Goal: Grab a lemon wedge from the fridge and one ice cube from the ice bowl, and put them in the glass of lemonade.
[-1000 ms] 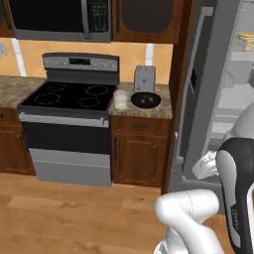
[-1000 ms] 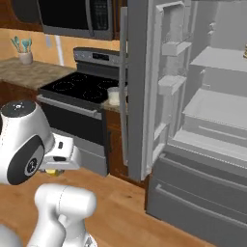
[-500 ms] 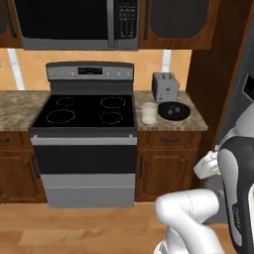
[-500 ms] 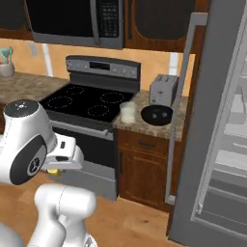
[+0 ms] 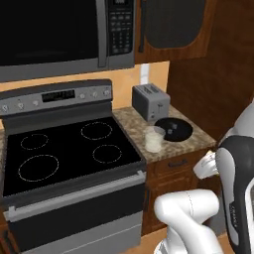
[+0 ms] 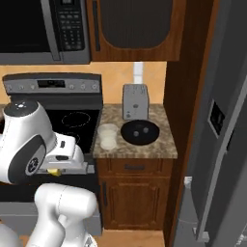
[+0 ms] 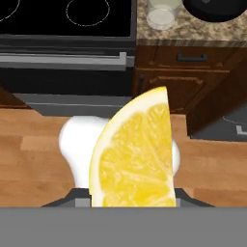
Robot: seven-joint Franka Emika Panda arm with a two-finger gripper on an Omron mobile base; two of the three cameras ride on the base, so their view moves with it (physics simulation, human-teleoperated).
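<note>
You see the lemon wedge [image 7: 134, 154] very close in the hand view, standing up with its cut face toward the camera and its point upward. The gripper [image 7: 131, 195] pinches it at the bottom, low in front of the cabinet and above the wooden floor [image 7: 34, 154]. In the right base view a small yellow bit of the lemon wedge [image 6: 54, 171] shows under the white hand, beside the front of the stove [image 6: 72, 120].

The glass of lemonade [image 5: 153, 139] stands upright on the granite counter [image 5: 198, 141], at the corner near the stove [image 5: 64, 154]. Just beside it, toward the wall side, you find the ice bowl [image 5: 173, 129], black and shallow, with small grey lumps inside. The two are very near, and you cannot tell if they touch. Behind the bowl stands the silver toaster [image 5: 150, 101], near the wall. In the right base view the glass of lemonade [image 6: 107, 136] is left of the ice bowl [image 6: 139, 131], and the toaster [image 6: 134, 101] is behind them.

The fridge [image 6: 217, 144] is at the right edge of the right base view, grey, with its black dispenser panel [image 6: 215, 118] visible. The microwave [image 5: 54, 34] hangs above the stove
</note>
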